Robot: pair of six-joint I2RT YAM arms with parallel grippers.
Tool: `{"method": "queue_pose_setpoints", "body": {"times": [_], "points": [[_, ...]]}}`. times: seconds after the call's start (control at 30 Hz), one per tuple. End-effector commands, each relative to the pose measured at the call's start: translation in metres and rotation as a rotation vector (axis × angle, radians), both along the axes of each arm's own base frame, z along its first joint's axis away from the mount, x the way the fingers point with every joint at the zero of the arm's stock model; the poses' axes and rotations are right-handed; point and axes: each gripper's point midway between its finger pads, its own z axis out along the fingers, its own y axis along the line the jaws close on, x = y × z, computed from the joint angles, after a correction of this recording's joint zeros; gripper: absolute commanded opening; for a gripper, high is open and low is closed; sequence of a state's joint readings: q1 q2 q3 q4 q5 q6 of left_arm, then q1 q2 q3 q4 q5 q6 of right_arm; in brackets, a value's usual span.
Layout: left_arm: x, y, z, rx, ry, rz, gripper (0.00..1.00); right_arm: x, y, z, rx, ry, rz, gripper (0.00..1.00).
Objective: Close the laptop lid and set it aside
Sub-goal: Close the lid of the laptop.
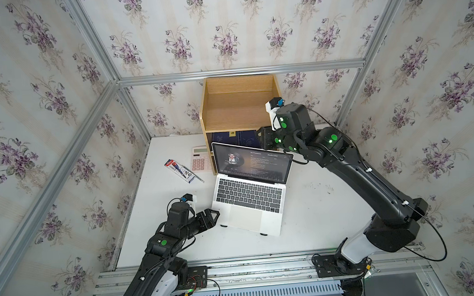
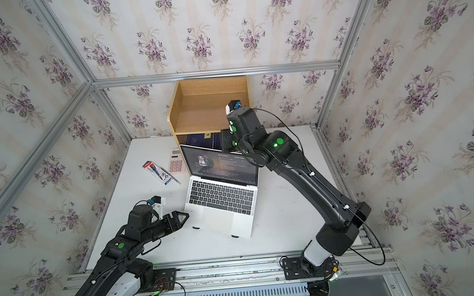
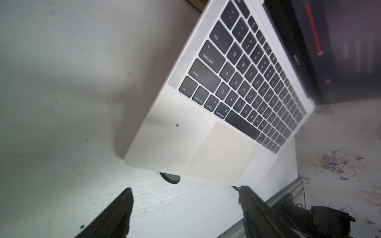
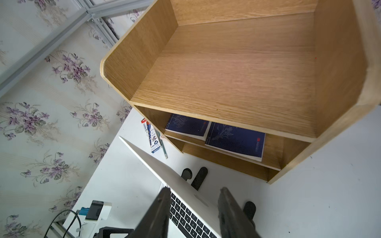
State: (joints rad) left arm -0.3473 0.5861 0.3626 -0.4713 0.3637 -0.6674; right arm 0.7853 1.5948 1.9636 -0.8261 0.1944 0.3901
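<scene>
The laptop (image 1: 248,208) stands open in the middle of the white table, seen in both top views, its base (image 2: 222,206) angled a little. The laptop lid (image 1: 252,160) is upright with the screen lit. My right gripper (image 4: 194,188) hangs over the lid's top right corner. Its jaws are part open and well above the silver lid (image 4: 148,160). My left gripper (image 3: 186,188) is open and low by the base's front left corner (image 1: 216,214), with only bare table between its fingers.
A wooden shelf unit (image 1: 238,103) stands right behind the lid, with dark blue books (image 4: 235,140) on its lower shelf. A pinkish calculator (image 1: 201,158) and a pen packet (image 1: 180,169) lie left of the lid. Black rubber feet (image 3: 170,177) show under the base.
</scene>
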Motion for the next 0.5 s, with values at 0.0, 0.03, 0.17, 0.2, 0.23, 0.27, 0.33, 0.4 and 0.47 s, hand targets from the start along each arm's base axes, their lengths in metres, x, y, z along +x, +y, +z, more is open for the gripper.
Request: {"method": "queue_pose_setpoints", "body": {"times": [0.0,0.03,0.17,0.2,0.23,0.27,0.33,0.4,0.47], "points": [[0.001,0.001,-0.006,0.009,0.000,0.004,0.80,0.004,0.000,-0.005,-0.039,-0.004,-0.030,0.42],[0.002,0.000,-0.006,0.006,0.001,0.004,0.79,0.005,0.002,-0.006,-0.048,-0.007,-0.030,0.41],[0.003,0.002,-0.010,0.028,0.013,0.008,0.78,0.006,0.008,-0.018,-0.089,0.002,-0.031,0.42],[0.004,0.002,-0.011,0.037,0.020,0.007,0.78,0.007,0.010,-0.023,-0.101,0.007,-0.029,0.42],[0.004,0.003,-0.013,0.046,0.030,0.009,0.78,0.008,0.011,-0.026,-0.112,0.013,-0.030,0.42],[0.004,0.004,-0.015,0.055,0.041,0.011,0.77,0.010,0.011,-0.030,-0.125,0.019,-0.031,0.42],[0.004,0.007,-0.018,0.080,0.061,0.016,0.76,0.010,0.013,-0.036,-0.145,0.028,-0.033,0.42],[0.004,0.013,-0.023,0.131,0.076,0.025,0.76,0.011,0.015,-0.041,-0.160,0.031,-0.028,0.42],[0.005,0.024,-0.027,0.199,0.085,0.047,0.76,0.012,0.017,-0.047,-0.176,0.040,-0.019,0.42]]}}
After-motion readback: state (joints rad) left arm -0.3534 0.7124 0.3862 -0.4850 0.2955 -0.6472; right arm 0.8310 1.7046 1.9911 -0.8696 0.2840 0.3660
